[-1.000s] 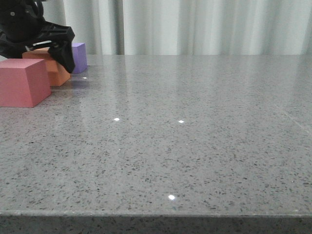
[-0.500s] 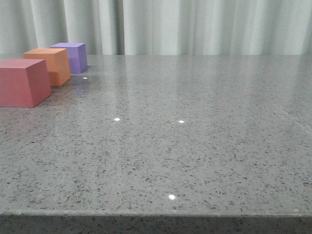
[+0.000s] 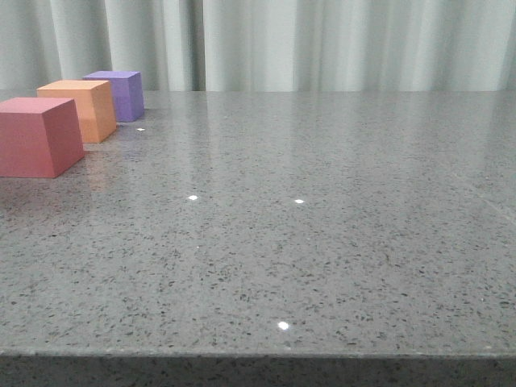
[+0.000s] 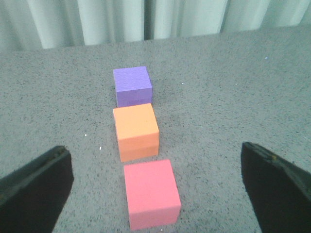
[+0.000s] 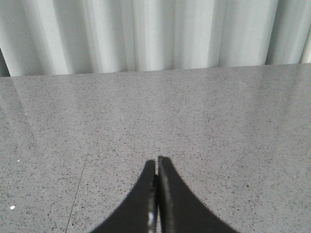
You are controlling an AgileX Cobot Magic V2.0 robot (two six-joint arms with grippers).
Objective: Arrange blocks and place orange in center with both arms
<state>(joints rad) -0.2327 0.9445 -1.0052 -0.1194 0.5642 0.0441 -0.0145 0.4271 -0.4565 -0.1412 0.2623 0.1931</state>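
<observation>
Three cubes stand in a row at the far left of the grey table. In the front view the pinkish-red cube (image 3: 36, 135) is nearest, the orange cube (image 3: 83, 109) is in the middle and the purple cube (image 3: 121, 93) is farthest. The left wrist view shows the same row: pinkish-red (image 4: 151, 193), orange (image 4: 136, 131), purple (image 4: 132, 85). My left gripper (image 4: 156, 187) is open wide and empty, raised above the pinkish-red cube. My right gripper (image 5: 157, 162) is shut and empty over bare table. Neither gripper shows in the front view.
The speckled grey tabletop (image 3: 306, 210) stretches to a near edge at the bottom of the front view. White curtains (image 3: 322, 40) hang behind the table's far edge.
Two seconds ago my left gripper was over the orange cube at the far left of the front view. It has since left that view. The cubes have stayed in place.
</observation>
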